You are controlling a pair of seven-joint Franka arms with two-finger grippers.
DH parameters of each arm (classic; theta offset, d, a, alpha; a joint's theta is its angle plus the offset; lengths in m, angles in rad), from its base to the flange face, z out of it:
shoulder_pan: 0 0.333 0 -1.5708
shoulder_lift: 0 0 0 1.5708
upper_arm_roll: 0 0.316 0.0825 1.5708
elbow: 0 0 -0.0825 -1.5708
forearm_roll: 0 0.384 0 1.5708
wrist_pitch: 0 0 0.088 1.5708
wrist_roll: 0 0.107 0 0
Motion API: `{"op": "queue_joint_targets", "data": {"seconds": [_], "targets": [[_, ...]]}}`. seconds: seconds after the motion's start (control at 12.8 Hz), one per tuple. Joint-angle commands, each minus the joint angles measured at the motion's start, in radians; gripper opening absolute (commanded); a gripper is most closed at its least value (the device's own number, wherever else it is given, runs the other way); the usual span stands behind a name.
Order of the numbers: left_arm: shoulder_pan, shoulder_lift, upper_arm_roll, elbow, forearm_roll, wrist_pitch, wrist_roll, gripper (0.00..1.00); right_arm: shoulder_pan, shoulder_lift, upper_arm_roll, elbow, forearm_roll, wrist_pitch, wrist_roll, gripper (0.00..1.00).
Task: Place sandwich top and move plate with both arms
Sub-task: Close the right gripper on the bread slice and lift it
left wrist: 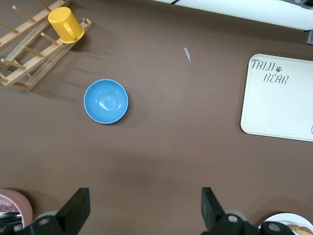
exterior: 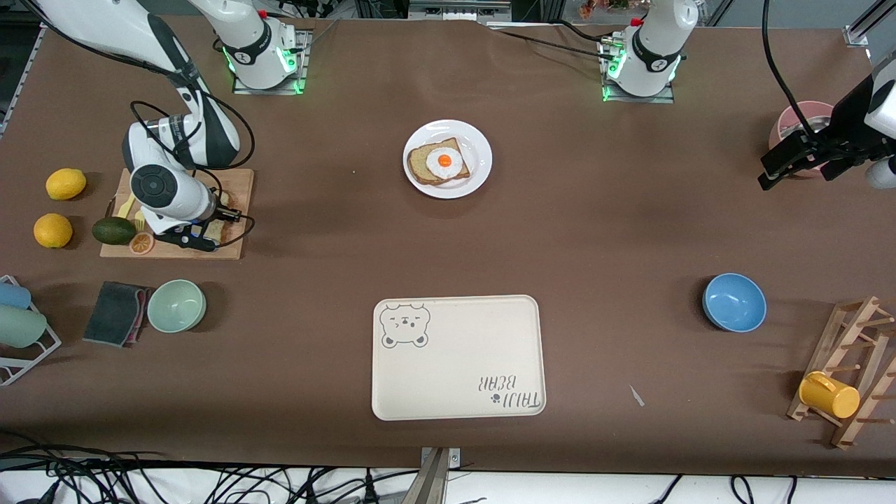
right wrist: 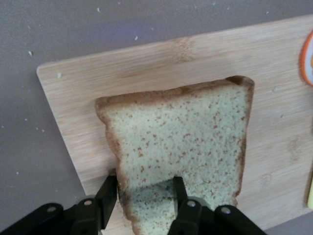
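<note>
Bread slice (right wrist: 181, 142) lies on the cutting board (right wrist: 161, 68); the right gripper (right wrist: 144, 196) straddles its corner, half-closed, grip apparently unfinished. Squeeze gently, lift level toward the plate (exterior: 481, 150). The left gripper (left wrist: 142, 205) waits, wide open.

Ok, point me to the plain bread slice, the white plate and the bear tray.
plain bread slice (right wrist: 181, 142): right wrist view, middle of the crumb.
white plate (exterior: 478, 150): front view, bare rim toward the left arm's end.
bear tray (exterior: 455, 364): front view, blank middle.
</note>
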Motion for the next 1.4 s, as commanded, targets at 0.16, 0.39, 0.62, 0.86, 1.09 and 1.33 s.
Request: {"op": "queue_joint_targets", "data": {"seconds": [0.16,0.39,0.62,0.86,1.09,1.33], "targets": [[0.001,0.003,0.001,0.019,-0.017,-0.008,-0.006,1.00,0.001,-0.006,0.002,-0.005,0.002,0.006,0.006,0.19],[0.001,0.003,0.000,0.019,-0.017,-0.010,-0.006,1.00,0.001,-0.009,0.002,-0.005,0.002,-0.003,0.000,0.00],[0.000,0.003,0.001,0.019,-0.017,-0.010,-0.006,1.00,0.001,-0.015,0.002,-0.005,0.002,-0.005,-0.008,0.00],[0.001,0.003,0.001,0.019,-0.017,-0.010,-0.006,1.00,0.002,-0.015,0.005,-0.005,0.002,-0.010,-0.014,0.00],[0.001,0.003,0.001,0.019,-0.017,-0.010,-0.004,1.00,0.002,-0.037,0.006,-0.002,0.001,-0.034,-0.051,0.00],[0.001,0.003,0.000,0.019,-0.017,-0.010,-0.006,1.00,0.001,-0.075,0.012,-0.001,0.001,-0.072,-0.057,0.00]]}}
